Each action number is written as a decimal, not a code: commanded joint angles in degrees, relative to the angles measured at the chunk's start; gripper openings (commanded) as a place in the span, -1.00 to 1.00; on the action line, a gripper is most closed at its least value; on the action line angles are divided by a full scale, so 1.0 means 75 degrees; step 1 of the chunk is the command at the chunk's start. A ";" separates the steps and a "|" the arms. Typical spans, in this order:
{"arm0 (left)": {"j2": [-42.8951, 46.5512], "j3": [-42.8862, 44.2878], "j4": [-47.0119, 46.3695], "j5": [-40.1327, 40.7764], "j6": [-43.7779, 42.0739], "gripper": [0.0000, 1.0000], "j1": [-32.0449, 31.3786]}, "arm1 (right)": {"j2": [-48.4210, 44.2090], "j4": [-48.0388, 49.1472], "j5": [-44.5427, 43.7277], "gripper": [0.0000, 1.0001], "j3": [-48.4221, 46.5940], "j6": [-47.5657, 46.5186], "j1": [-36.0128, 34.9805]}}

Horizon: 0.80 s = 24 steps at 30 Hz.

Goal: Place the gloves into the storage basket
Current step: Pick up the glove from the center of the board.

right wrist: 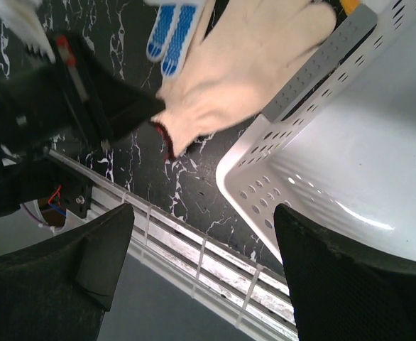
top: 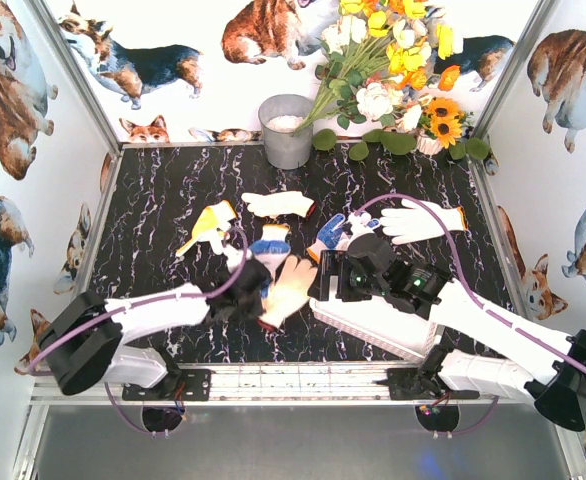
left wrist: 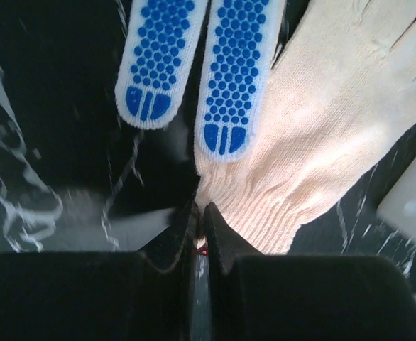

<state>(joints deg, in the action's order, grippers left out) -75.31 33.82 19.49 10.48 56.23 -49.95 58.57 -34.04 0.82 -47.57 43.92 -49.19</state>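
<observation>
A cream knit glove (top: 293,285) with a red-trimmed cuff lies on the black marble table, just left of the storage basket (top: 368,322). My left gripper (top: 257,303) is shut on the edge of its cuff; in the left wrist view the jaws (left wrist: 200,217) pinch the ribbed cuff of the cream glove (left wrist: 321,128). A blue-dotted glove (left wrist: 233,78) lies partly on top of it. My right gripper (right wrist: 204,213) hangs open and empty over the basket's (right wrist: 336,163) near left corner. Other gloves lie behind: a yellow one (top: 210,225), a white one (top: 278,205), another blue-dotted one (top: 331,232) and a white one (top: 420,220).
A grey metal bucket (top: 286,130) and a bunch of artificial flowers (top: 393,70) stand at the back wall. A metal rail (right wrist: 194,249) runs along the table's near edge. Printed walls close in the left, right and back sides.
</observation>
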 commanded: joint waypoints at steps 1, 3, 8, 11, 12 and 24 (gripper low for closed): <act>-0.0477 0.0672 -0.1003 -0.0434 -0.0878 -1.00 0.1090 | -0.0312 0.0288 -0.0316 0.63 -0.0145 0.0103 -0.0060; -0.0844 0.1113 -0.1153 -0.0662 -0.1223 -1.00 0.1465 | -0.0363 0.0265 -0.0345 0.63 -0.0118 0.0132 -0.0056; -0.1692 0.2467 -0.1354 -0.1548 -0.1594 -1.00 0.2199 | -0.0474 0.0176 -0.0483 0.63 -0.0088 0.0288 -0.0049; -0.1575 0.2959 -0.1282 -0.1988 -0.1592 -1.00 0.2510 | -0.0585 0.0164 -0.0528 0.63 -0.0102 0.0424 -0.0060; -0.1469 0.3155 -0.1165 -0.2101 -0.1629 -1.00 0.2537 | -0.0635 0.0172 -0.0535 0.63 -0.0102 0.0466 -0.0059; 0.0217 0.4691 0.0195 -0.2828 -0.1421 -1.00 0.2602 | -0.1215 0.2436 -0.0967 0.64 0.0394 0.3093 -0.0052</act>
<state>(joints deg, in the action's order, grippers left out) -77.36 66.50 17.47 -9.15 44.86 -30.79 51.96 -29.34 -4.19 -46.24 56.53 -49.34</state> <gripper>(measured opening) 0.006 0.822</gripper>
